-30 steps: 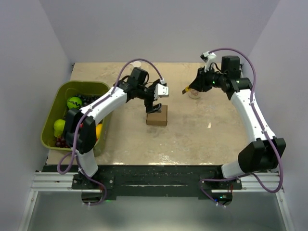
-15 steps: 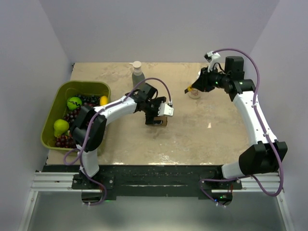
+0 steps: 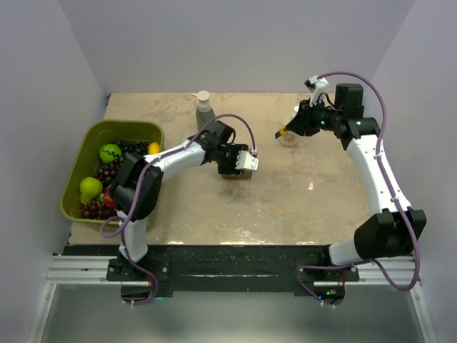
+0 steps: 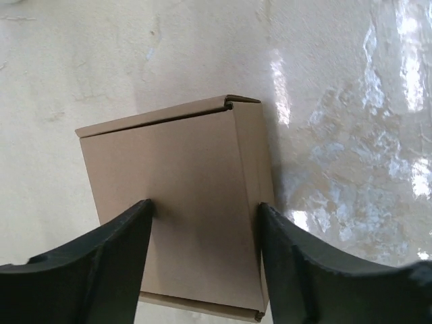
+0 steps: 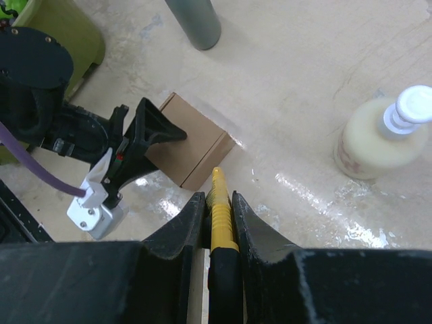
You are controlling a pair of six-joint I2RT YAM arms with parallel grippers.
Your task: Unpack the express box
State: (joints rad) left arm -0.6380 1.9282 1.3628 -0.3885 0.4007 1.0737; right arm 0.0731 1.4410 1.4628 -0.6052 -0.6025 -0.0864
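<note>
From above, we find the express box [image 3: 243, 175] mid-table [image 3: 300, 204] under the left gripper [image 3: 233, 167], well apart from the green bin [image 3: 84, 136], with open tabletop toward the near edge. In the left wrist view, the fingers [image 4: 128, 236] are at the top face and right edge of the closed carton, apparently to steady it. In the right wrist view, the right gripper [image 5: 217, 200] is clamped on a yellow tool [image 5: 217, 183] pointing toward the box, probably for cutting its seam.
</note>
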